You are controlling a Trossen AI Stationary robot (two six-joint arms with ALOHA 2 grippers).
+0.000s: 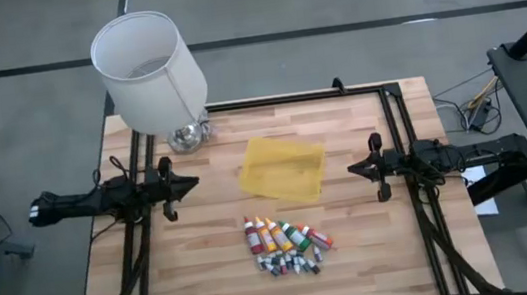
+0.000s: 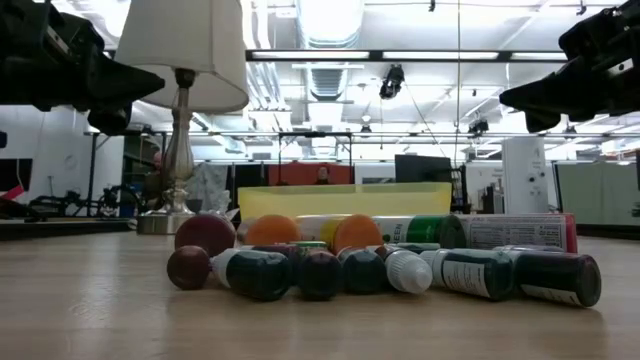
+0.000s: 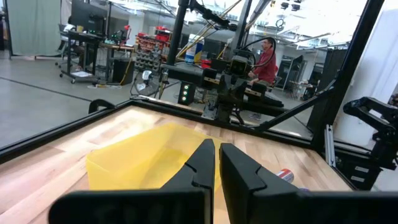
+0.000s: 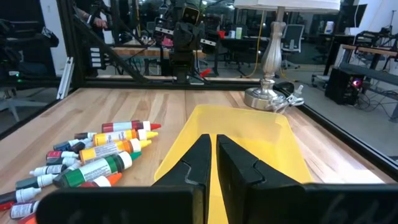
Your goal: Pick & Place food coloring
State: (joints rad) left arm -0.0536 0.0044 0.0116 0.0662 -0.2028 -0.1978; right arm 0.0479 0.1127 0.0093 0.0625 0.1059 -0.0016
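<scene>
Two hands wait at opposite edges of the counter [image 1: 209,275], the left hand [image 1: 190,184] and the right hand [image 1: 354,169], each with fingers nearly together and holding nothing. The food coloring [image 1: 286,243] lies in a loose cluster (bigger bottles fanned above tiny vials) on the wood just beside the yellow tray [image 1: 282,168], toward the front edge. A lamp [image 1: 156,75] stands at the back left.
</scene>
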